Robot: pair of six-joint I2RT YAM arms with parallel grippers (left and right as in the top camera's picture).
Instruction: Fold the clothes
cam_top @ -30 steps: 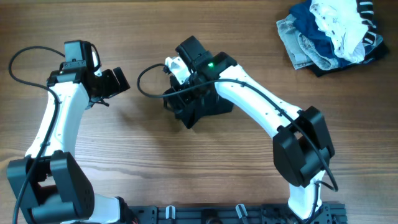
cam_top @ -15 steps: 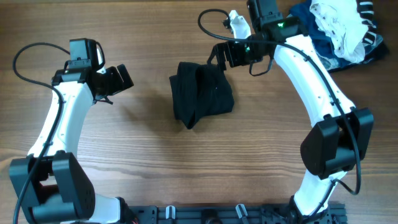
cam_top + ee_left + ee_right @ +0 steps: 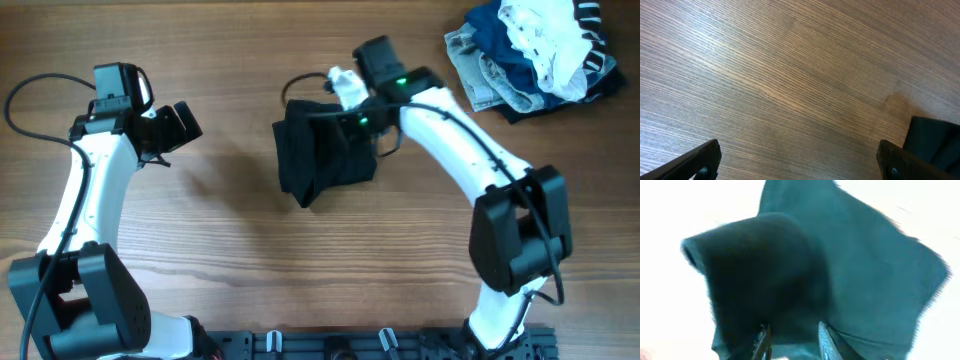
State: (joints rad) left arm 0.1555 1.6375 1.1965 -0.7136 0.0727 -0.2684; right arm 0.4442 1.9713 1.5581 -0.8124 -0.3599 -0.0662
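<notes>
Centrally, black garment, long axis near-to-far, left fingers spread wide, right fingers atop, hold unclear

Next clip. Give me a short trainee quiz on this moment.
1. True or false: the left pincer is open above the bare wooden table.
2. In the overhead view, the mixed pile of denim, blue and white clothes lies: A top right, B bottom left, C centre.
3. Which arm's pincer is at the bundled black fabric garment?
Key: 1 true; 2 A; 3 the right pincer.
</notes>
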